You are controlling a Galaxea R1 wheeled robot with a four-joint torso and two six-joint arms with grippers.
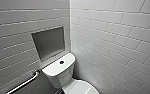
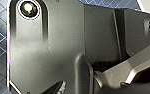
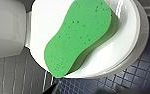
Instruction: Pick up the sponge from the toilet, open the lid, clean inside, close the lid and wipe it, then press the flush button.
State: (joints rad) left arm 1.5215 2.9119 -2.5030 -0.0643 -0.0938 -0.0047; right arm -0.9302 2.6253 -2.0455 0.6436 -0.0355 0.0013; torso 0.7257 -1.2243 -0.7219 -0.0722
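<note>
Right claw (image 3: 87, 89) and left claw alike: I cannot tell how far either is open, or whether either has hold of anything.

The toilet (image 1: 66, 75) stands in the corner of a room with white-tiled walls (image 1: 116, 37), and its bowl is covered by the lid (image 3: 121, 50), which is down. The sponge (image 3: 78, 37), bright green and speckled, lies flat on the lid, set aslant across it. One of its rounded ends reaches the lid's rim. The flush button (image 1: 61, 62) sits in the middle of the tank top (image 1: 54, 70), dark against the white.

Behind the tank, a grey recessed panel (image 1: 49, 42) is let into the wall; it may be a niche, but the view is too soft to be sure. A metal grab rail (image 1: 23, 83) runs at a slant along the wall beside the tank. The floor (image 3: 146, 75) around the bowl is laid with small dark tiles.

The right arm's wrist hangs above the lid and looks down on the sponge's upper face, apart from it. The left wrist camera sees the robot's own dark plate, with tiled floor at its edge.
</note>
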